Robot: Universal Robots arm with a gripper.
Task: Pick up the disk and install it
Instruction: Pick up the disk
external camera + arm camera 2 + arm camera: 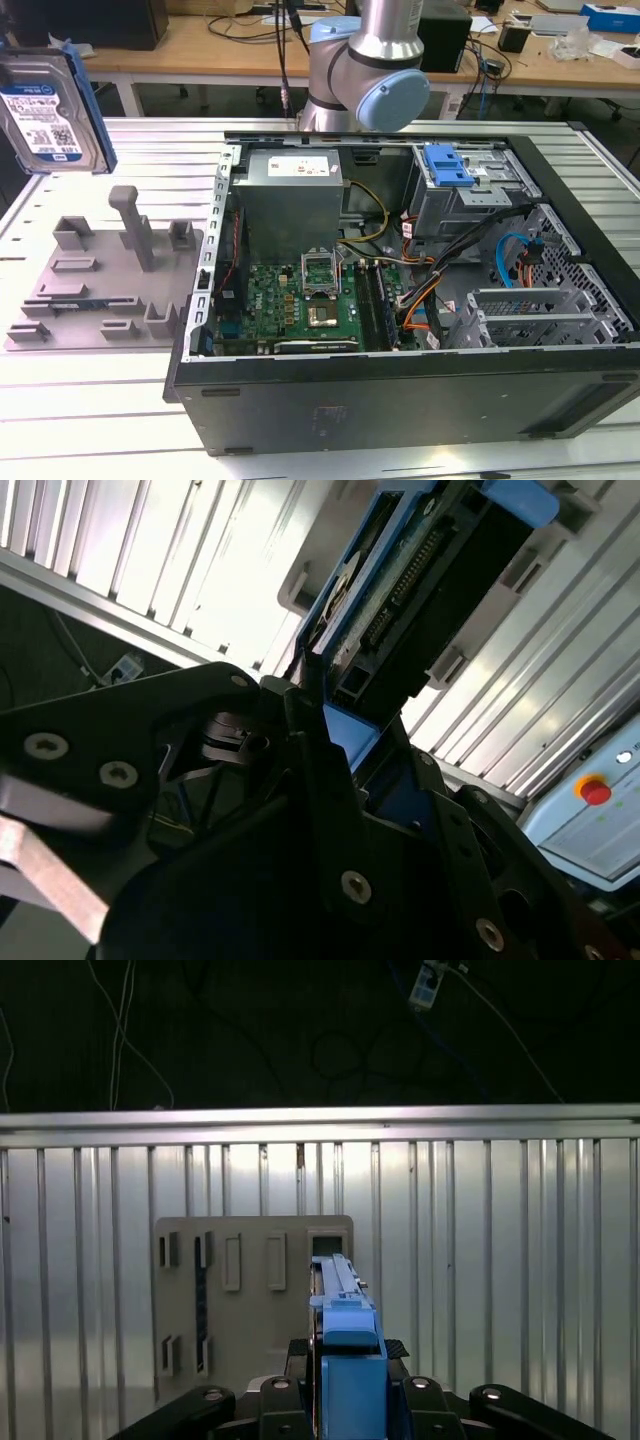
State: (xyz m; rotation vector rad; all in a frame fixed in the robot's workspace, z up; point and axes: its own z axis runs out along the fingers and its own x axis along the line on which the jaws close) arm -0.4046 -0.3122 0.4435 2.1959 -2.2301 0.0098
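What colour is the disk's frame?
Blue; the frame on the disk shows best in the second wrist view.

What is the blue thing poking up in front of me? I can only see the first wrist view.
Observer: That's the disk in its blue frame; the exterior view shows its flat side with a white-and-blue label.
Operator: Where's the computer?
Observer: The open computer case lies on the table, to the exterior view's right of the grey tray.
Operator: What's inside it?
Observer: A green circuit board, seen in the exterior view.
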